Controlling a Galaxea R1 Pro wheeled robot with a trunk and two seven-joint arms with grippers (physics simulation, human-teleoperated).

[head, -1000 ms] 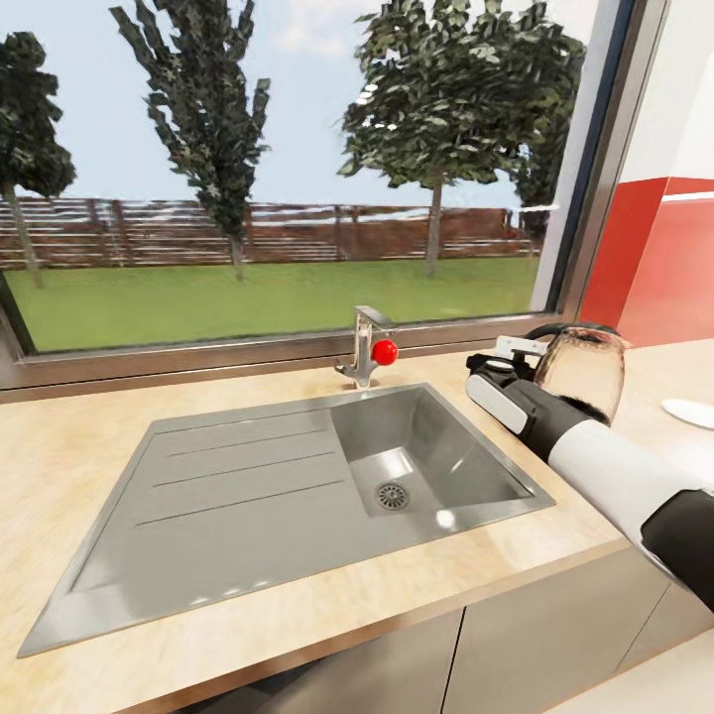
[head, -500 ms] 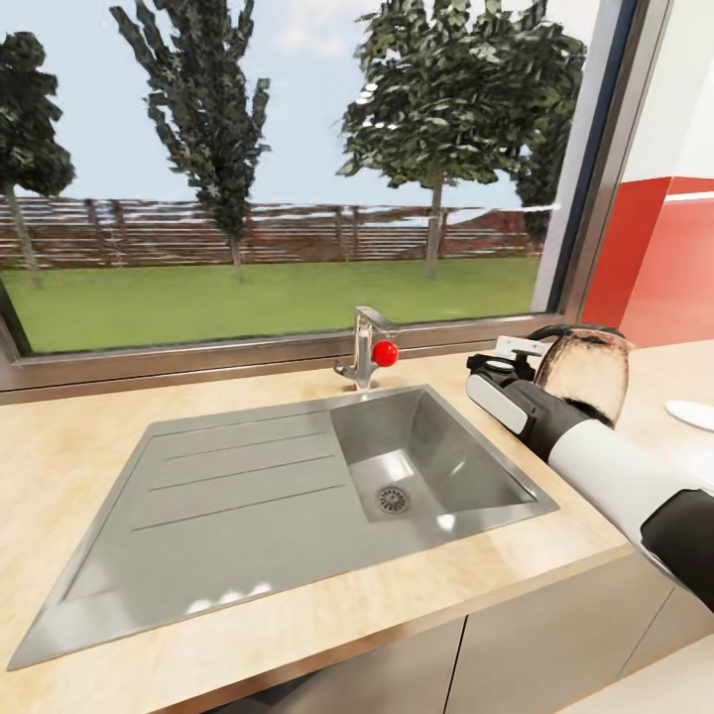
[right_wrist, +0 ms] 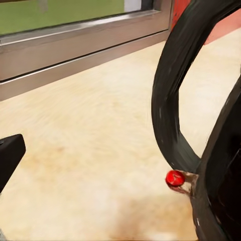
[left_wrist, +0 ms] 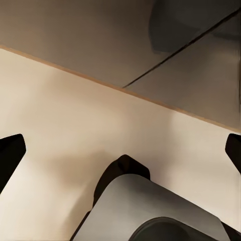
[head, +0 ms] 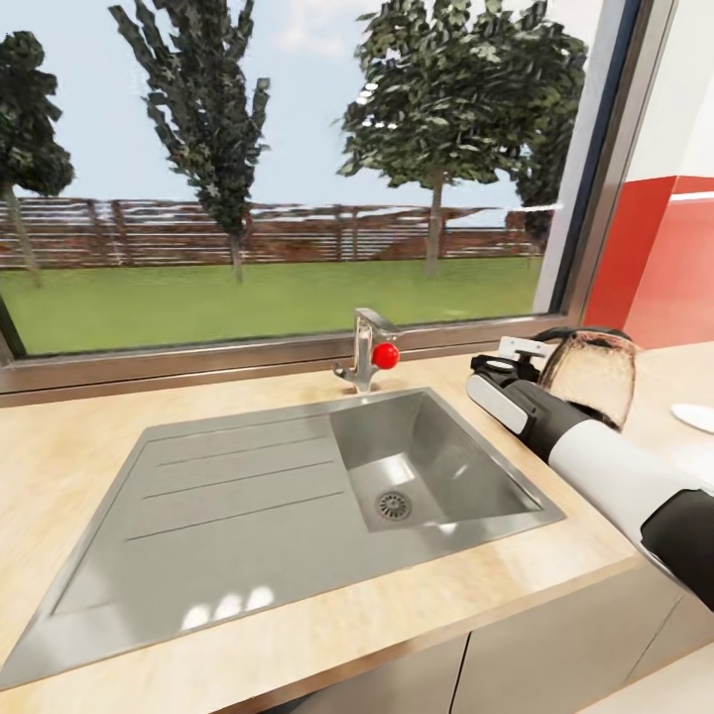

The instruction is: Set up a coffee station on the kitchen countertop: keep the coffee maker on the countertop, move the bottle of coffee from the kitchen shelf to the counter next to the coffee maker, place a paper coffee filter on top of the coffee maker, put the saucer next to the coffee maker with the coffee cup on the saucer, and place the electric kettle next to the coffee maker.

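The glass electric kettle (head: 587, 377) with a black handle stands on the wooden countertop (head: 59, 446) right of the sink. My right gripper (head: 518, 355) is at the kettle's handle. In the right wrist view the black handle loop (right_wrist: 170, 100) and a red button (right_wrist: 175, 177) are very close, and one fingertip (right_wrist: 9, 155) sits far out to the side, so the jaws stand open. A white saucer (head: 694, 416) lies at the view's right edge. My left gripper (left_wrist: 120, 150) hangs open over pale floor, holding nothing.
A steel sink (head: 248, 496) with a drainboard is set into the counter, with a faucet (head: 365, 347) bearing a red knob behind it. A big window runs along the back. Red wall panels (head: 664, 258) stand at the right. Cabinet fronts (head: 555, 645) lie below the counter.
The whole picture has shifted slightly as the camera moved; the saucer now sits nearer the right edge. The kettle has shifted slightly right relative to my right arm.
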